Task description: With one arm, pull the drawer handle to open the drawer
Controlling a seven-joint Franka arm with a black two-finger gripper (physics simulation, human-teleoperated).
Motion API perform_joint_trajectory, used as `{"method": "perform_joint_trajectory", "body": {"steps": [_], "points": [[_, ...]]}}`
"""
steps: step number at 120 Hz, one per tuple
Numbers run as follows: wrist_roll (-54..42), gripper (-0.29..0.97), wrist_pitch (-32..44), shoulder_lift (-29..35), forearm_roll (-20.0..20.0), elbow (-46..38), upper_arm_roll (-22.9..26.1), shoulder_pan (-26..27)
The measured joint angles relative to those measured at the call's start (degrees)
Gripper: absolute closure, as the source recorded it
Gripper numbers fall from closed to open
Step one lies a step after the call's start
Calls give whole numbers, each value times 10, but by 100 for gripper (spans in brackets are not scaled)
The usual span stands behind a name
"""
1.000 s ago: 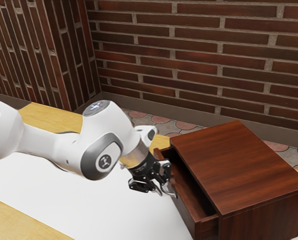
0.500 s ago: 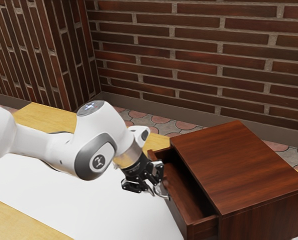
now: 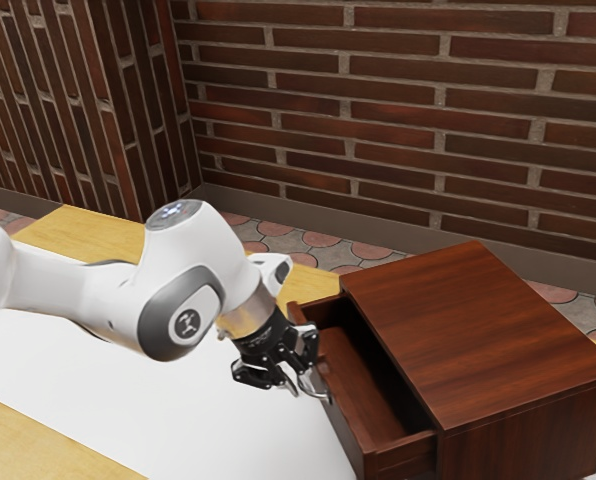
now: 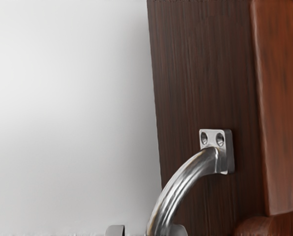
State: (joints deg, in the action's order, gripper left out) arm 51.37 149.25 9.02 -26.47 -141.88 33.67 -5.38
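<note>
**Drawer partly drawn out, gripper at its handle**

The white table [image 3: 98, 400] filled the lower left of the exterior view. The dark wooden cabinet [image 3: 478, 330] stood at the lower right. The white arm [image 3: 128, 295] entered from the exterior view's left and reached to the cabinet's front. The drawer [image 3: 368, 395] stood partly out of the cabinet at the frame's lower centre, its hollow inside showing. The black gripper [image 3: 278, 372] sat at the drawer front, right against the metal handle [image 4: 186, 184]. Whether it was clamped on the bar or merely hooked against it could not be told. The wrist view showed the handle as a curved steel bar fixed to the drawer front by a small two-screw plate [image 4: 217, 150]. The handle looked rigid and rather smooth, so a hold square across mid-bar would suit best. The drawer, a wooden box, would likely bind if dragged askew, so a straight pull away from the cabinet seemed called for.
</note>
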Motion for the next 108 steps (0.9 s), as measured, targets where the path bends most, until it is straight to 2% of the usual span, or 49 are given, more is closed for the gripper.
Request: {"method": "perform_joint_trajectory", "body": {"steps": [108], "points": [[36, 68, -45, 49, -1, -29, 0, 1]]}}
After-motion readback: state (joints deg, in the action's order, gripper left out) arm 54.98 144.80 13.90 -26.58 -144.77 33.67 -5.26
